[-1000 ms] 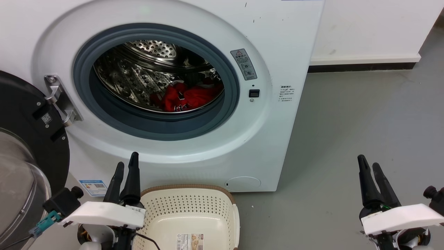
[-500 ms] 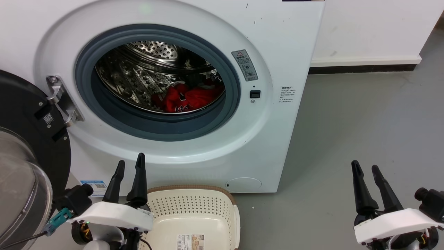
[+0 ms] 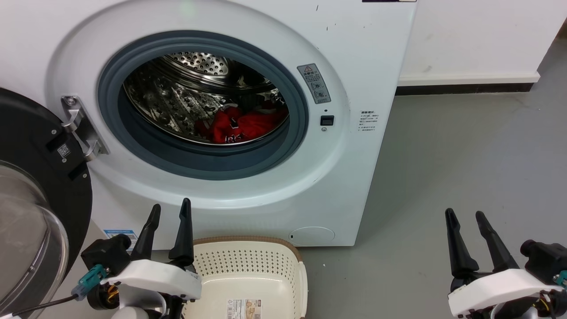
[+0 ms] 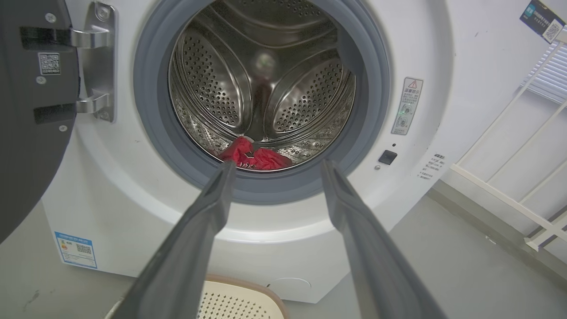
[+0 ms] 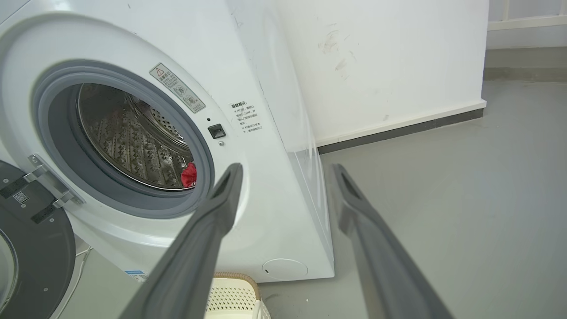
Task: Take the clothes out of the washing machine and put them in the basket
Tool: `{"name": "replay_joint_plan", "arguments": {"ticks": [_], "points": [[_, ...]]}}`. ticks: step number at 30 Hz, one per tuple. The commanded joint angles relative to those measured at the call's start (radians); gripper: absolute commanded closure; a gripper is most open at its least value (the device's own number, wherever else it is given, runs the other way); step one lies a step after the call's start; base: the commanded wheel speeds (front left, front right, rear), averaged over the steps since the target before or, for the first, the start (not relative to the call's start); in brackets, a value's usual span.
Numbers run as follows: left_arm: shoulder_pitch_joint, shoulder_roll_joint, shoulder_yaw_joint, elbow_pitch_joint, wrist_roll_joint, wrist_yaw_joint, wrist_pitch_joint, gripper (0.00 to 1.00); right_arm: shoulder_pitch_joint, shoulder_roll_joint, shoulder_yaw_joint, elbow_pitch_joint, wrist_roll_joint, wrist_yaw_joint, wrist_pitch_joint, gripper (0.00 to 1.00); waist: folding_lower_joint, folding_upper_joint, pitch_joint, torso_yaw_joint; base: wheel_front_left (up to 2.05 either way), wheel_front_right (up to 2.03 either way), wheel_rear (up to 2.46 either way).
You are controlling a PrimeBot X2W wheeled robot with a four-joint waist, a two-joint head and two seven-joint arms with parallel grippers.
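While low in drum (image 3: 177,102) — clothes (image 3: 241,126), long axis left-to-right

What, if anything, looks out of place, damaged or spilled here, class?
Nothing stands out. The clothes lie in the drum of the washing machine, its door hangs open, and the basket stands upright on the floor before it. Only faint scuffs mark the wall.

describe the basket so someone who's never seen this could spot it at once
Find the big white washing machine. On the floor in front of its base, below the open porthole, sits the basket. It is cream plastic with holed sides, and its brown rim sets it apart from the white machine and grey floor.
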Motion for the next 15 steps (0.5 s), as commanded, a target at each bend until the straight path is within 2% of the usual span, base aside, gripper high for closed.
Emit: {"name": "replay_joint_plan", "arguments": {"ticks": [1, 15], "points": [[-0.017, 0.007, -0.002, -0.005, 0.029, 0.006, -0.011, 0.0, 0.008, 0.0, 0.001, -0.015, -0.03, 0.0, -0.006, 0.0, 0.0, 0.0, 0.0, 0.0, 0.0, 0.0, 0.0], [-0.018, 0.015, -0.014, 0.012, 0.163, 0.021, -0.044, 0.0, 0.022, 0.001, 0.001, -0.025, -0.167, 0.0, -0.01, 0.0, 0.0, 0.0, -0.002, 0.003, 0.0, 0.0, 0.0]]}}
